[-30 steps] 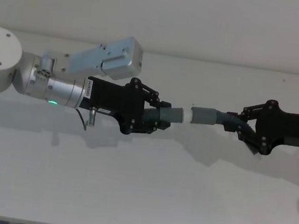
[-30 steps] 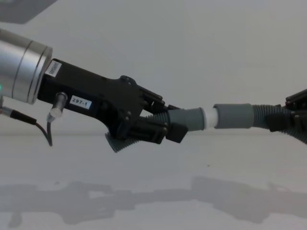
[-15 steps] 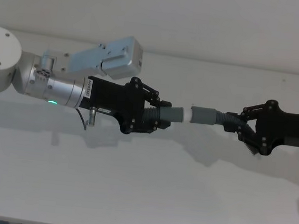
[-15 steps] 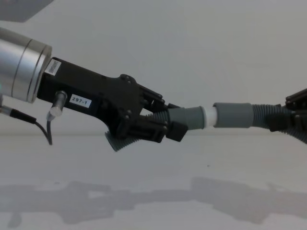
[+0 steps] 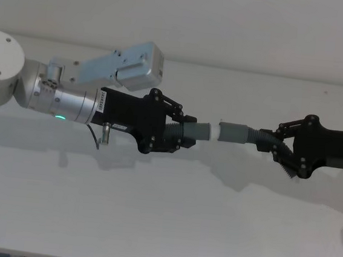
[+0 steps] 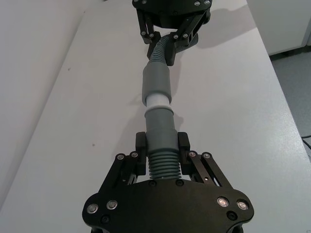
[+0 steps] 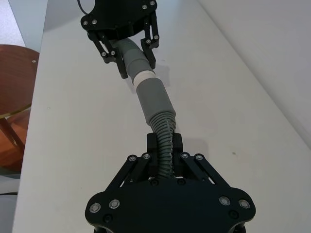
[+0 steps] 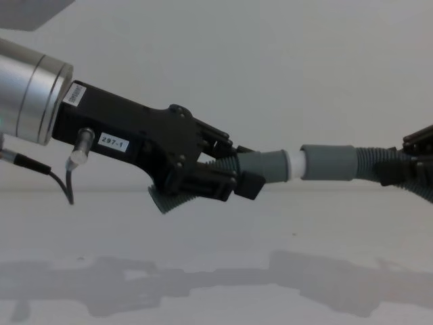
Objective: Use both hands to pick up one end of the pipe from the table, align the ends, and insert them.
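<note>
Both pipe pieces hang in the air above the white table (image 5: 151, 217), lined up end to end. My left gripper (image 5: 182, 139) is shut on the smooth grey cuff of the left piece (image 8: 269, 166), whose white plug tip (image 8: 295, 164) points right. The tip meets the mouth of the wider grey cuff (image 8: 328, 163) of the right piece (image 5: 236, 133); a short white band shows between them. My right gripper (image 5: 282, 149) is shut on that piece's ribbed hose (image 7: 164, 130). The left wrist view shows the tip (image 6: 157, 101) at the cuff (image 6: 156, 82).
In the right wrist view a brown round wooden piece (image 7: 14, 92) stands beyond the table's side edge. A pale wall (image 5: 230, 25) rises behind the table's far edge.
</note>
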